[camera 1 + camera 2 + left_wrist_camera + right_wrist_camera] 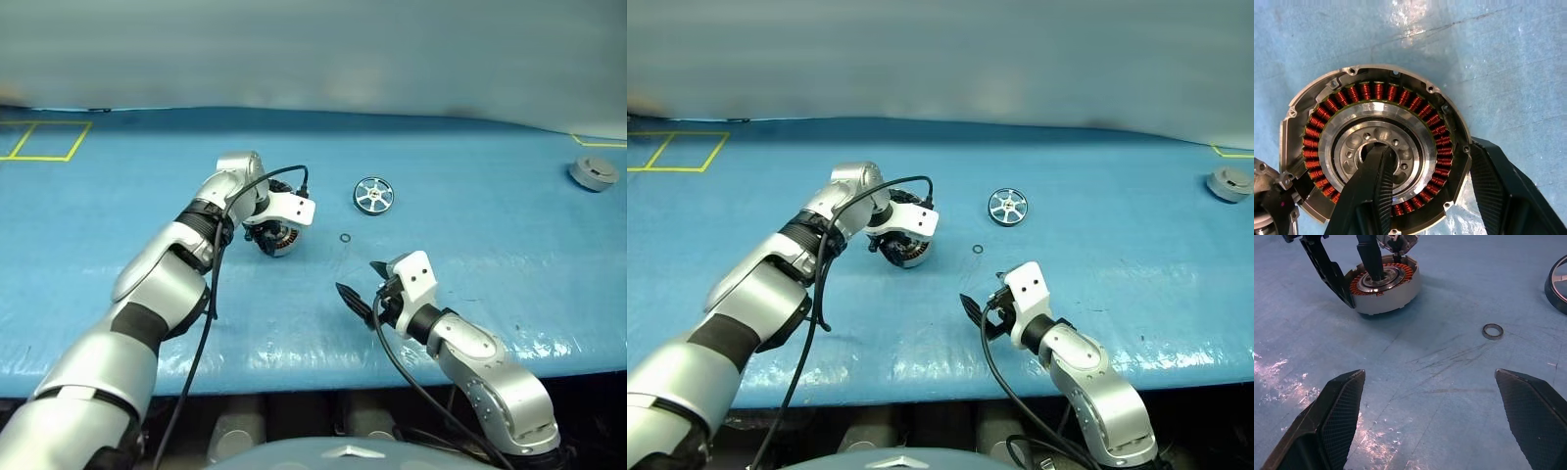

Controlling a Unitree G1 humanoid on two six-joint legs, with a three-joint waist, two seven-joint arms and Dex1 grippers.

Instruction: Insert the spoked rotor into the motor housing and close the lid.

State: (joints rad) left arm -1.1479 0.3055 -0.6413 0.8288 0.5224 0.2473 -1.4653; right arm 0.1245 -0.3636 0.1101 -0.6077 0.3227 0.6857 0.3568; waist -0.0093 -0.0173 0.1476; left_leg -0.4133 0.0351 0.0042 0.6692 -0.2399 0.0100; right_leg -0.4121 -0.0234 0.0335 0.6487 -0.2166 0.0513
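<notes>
The motor housing (1382,286) is gripped by the left gripper (1425,191), one finger set in the dark centre and the other outside the wall, and it is tipped slightly on the blue table (470,196), probably for repositioning. The right gripper (1435,416) is held wide open and empty nearby. The spoked rotor (373,195) lies just beyond a small ring (1492,331); the lid (593,173) is left well apart.
</notes>
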